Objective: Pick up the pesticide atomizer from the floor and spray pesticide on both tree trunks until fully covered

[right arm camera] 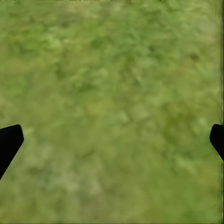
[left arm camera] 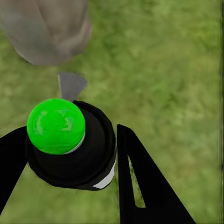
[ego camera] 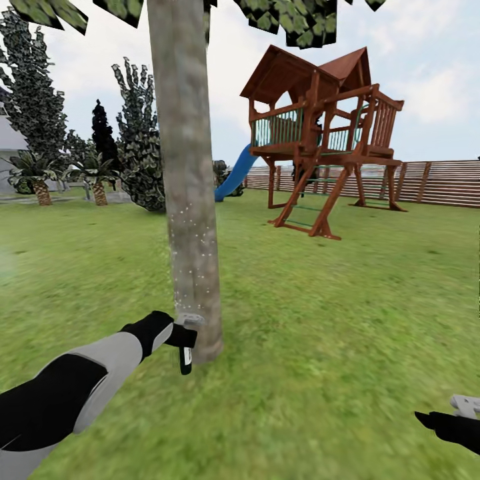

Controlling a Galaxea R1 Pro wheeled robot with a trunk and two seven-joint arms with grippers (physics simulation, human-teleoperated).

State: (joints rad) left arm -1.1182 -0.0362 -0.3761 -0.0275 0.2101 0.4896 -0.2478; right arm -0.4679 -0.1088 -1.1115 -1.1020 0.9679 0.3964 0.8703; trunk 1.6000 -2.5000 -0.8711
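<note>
Gripping atomizer [left arm camera: 70, 144] between left end effector [left arm camera: 70, 158] fingers, beside tree trunk [ego camera: 187, 200]; right end effector [right arm camera: 112, 140] spread wide

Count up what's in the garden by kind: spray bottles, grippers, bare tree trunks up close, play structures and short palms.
Pesticide atomizer: 1
Grippers: 2, left gripper and right gripper
Tree trunk up close: 1
Wooden playhouse with blue slide: 1
Short palms: 2
Total: 7
</note>
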